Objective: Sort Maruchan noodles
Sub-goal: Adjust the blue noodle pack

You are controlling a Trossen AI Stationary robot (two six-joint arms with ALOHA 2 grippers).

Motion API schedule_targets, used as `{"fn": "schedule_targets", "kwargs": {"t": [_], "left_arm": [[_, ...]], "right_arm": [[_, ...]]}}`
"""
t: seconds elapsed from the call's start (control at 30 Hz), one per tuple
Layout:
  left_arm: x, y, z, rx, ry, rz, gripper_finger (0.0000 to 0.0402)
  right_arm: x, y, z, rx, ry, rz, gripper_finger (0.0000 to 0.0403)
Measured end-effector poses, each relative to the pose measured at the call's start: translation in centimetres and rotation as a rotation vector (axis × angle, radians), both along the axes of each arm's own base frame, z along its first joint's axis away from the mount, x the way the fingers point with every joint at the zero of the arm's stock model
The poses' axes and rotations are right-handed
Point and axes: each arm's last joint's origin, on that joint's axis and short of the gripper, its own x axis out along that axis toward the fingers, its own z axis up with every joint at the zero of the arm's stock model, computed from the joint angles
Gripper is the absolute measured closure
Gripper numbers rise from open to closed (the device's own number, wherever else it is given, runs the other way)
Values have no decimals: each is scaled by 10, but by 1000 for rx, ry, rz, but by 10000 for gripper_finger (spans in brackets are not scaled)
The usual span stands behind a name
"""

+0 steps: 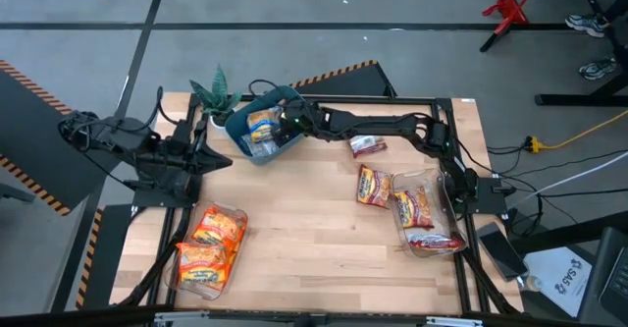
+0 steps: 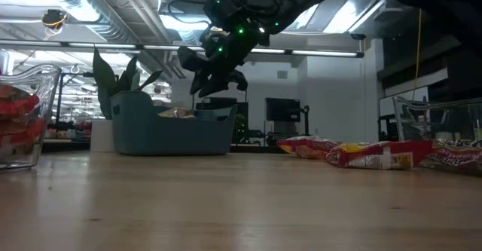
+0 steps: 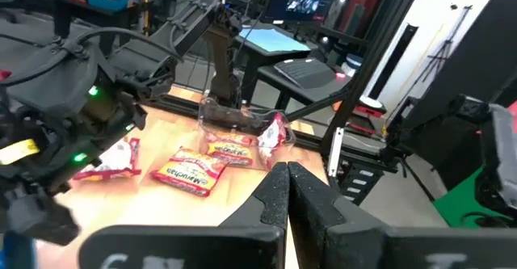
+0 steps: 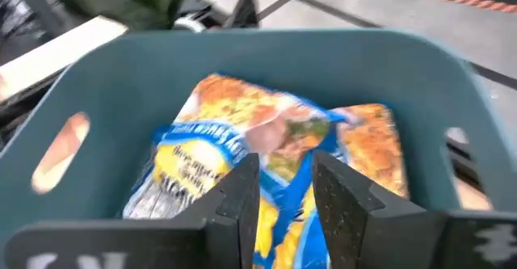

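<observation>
Right claw straddles blue packet in bin.

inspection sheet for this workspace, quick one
surface: wooden table, bare in the middle
job's things: noodle packets in the teal bin; orange packets in the left tray; red packets in the right tray, more loose beside it and one farther back
clutter: plant by the bin
end effectors: right end effector above the bin, fingers parted over a blue packet, nothing gripped; left end effector shut, parked at the left edge
cables: yellow and black cables on the floor at right
surroundings: shoes at the far right; red stand
</observation>
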Motion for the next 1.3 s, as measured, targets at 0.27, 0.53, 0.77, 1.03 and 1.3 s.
{"fn": "schedule_targets", "kwargs": {"t": [0.27,0.53,0.77,1.03,1.3], "left_arm": [[0,0,-2,8,15,12,401],[3,-1,-3,13,26,12,401],[10,-4,-5,20,47,12,401],[10,-4,-5,18,47,12,401],[10,-4,-5,14,47,13,401]], "right_arm": [[-3,0,-4,-28,70,-30,304],[2,2,-24,-31,113,-33,304],[11,15,-52,-25,154,0,304],[22,39,-51,-37,148,151,304],[41,65,-4,-157,102,462,304]]}}
